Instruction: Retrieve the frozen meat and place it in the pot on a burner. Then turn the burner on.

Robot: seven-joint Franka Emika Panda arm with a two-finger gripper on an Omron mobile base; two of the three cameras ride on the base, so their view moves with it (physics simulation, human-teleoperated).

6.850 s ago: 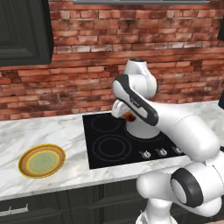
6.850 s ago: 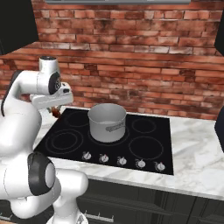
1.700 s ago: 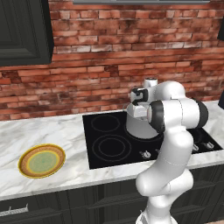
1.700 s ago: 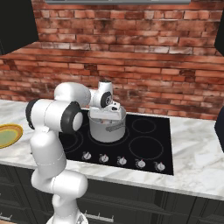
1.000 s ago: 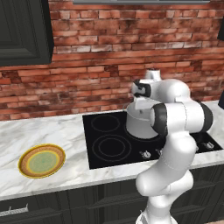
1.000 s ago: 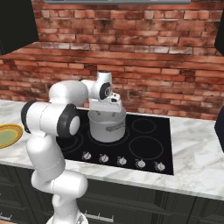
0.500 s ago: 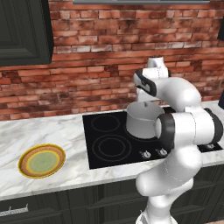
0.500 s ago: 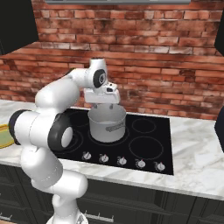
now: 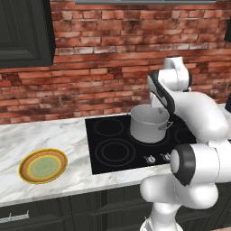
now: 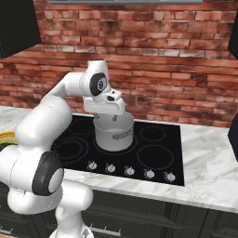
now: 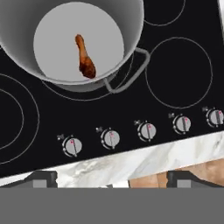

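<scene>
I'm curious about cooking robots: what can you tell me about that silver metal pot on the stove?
The wide silver-grey metal pot stands upright on the centre burner of the black glass cooktop. It has a rolled rim and thin loop side handles. Lidless, it holds a small reddish-brown drumstick of frozen meat lying flat on its bottom.

Reddish-brown drumstick-shaped frozen meat flat on the floor of the upright silver-grey pot on a burner.

arm: white, glossy, rounded links
joints: dark grey/blk caps
hand: white blocky, dark fingertips
</scene>
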